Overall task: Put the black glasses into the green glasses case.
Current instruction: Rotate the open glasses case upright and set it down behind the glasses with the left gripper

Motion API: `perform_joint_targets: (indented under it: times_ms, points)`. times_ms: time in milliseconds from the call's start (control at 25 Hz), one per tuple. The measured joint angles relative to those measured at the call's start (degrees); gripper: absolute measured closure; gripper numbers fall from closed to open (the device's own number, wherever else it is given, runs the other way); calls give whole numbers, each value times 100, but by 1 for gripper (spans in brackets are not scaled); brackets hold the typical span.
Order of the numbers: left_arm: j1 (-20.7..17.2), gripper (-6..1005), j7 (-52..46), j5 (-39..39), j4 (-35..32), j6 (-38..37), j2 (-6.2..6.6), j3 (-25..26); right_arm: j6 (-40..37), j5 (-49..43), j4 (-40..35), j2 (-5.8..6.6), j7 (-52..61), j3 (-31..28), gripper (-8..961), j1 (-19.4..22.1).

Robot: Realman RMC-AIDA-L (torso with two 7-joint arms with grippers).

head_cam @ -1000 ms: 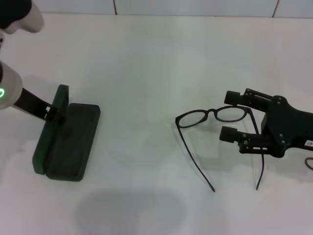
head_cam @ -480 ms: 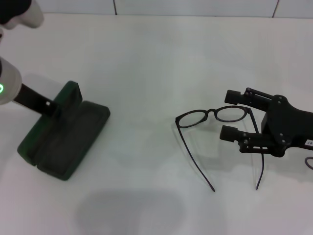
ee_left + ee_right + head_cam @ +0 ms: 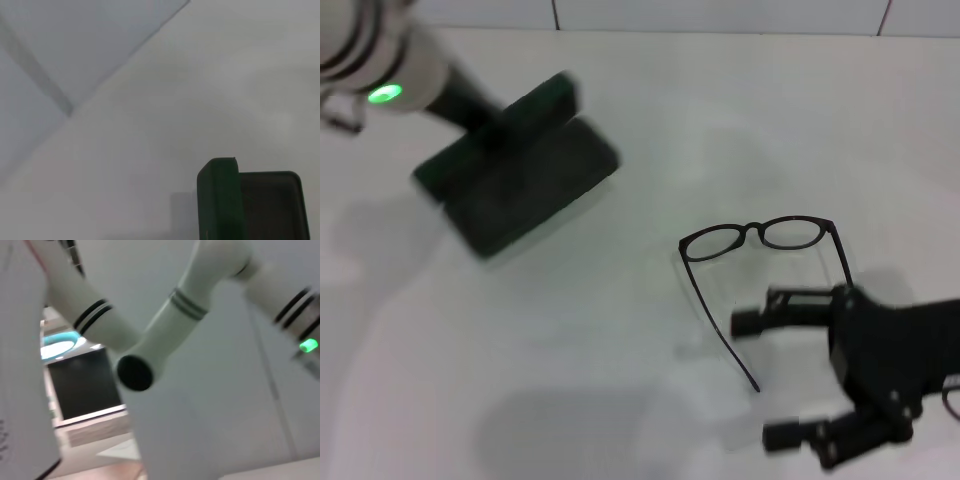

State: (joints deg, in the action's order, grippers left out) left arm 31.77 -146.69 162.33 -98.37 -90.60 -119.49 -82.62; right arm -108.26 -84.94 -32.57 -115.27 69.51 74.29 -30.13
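Note:
The black glasses (image 3: 760,234) lie on the white table (image 3: 620,330) right of centre, temple arms unfolded toward me. The green glasses case (image 3: 520,170) is open and held up off the table at the upper left, blurred by motion. My left gripper (image 3: 513,124) is shut on the case's raised lid. The case's green lid edge (image 3: 218,200) and dark inside show in the left wrist view. My right gripper (image 3: 761,378) is open and empty, low at the right, nearer me than the glasses and not touching them.
A tiled wall edge (image 3: 720,20) runs along the table's far side. The right wrist view points upward at the white left arm (image 3: 190,305) with its green light (image 3: 308,345) and shows none of the table.
My left gripper has lifted the open case and carried it up and to the right. My right gripper has pulled back from the glasses toward the near edge and turned. The glasses have not moved.

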Motion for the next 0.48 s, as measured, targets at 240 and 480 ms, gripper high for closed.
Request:
perform_joint_targets:
  times_ms: [240, 480]
  points:
    - [837, 792, 1768, -58, 988, 662, -17, -748, -88, -63, 5, -52, 189, 236, 69, 3]
    - [1349, 792, 2133, -164, 1949, 1248, -39, -1175, -88, 131, 5, -64, 175, 176, 69, 222]
